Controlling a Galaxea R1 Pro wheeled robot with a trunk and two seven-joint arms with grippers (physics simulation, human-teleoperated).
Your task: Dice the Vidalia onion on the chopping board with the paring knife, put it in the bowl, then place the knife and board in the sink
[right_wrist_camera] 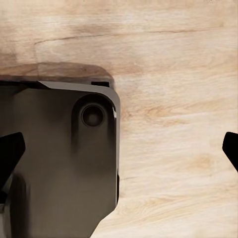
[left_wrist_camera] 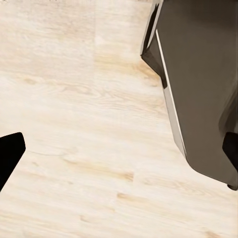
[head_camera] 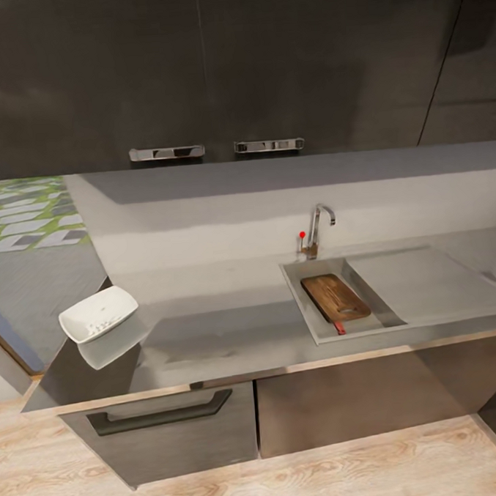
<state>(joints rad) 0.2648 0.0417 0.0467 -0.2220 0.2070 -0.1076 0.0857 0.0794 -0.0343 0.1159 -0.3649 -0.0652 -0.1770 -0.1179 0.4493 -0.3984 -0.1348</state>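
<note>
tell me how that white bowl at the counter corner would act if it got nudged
The bowl would probably slide easily, since the countertop looks glossy. It sits right at the corner edge, so it could fall. Its wide, low shape seems unlikely to tip.

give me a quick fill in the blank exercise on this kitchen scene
1. The chopping board lies inside the ____.
2. The bowl sits on the countertop near its ____ end in the head view.
3. The tap has a lever with a ____ tip.
4. Both wrist views look down at a pale ____ floor.

Missing words: sink; left; red; wooden
</note>
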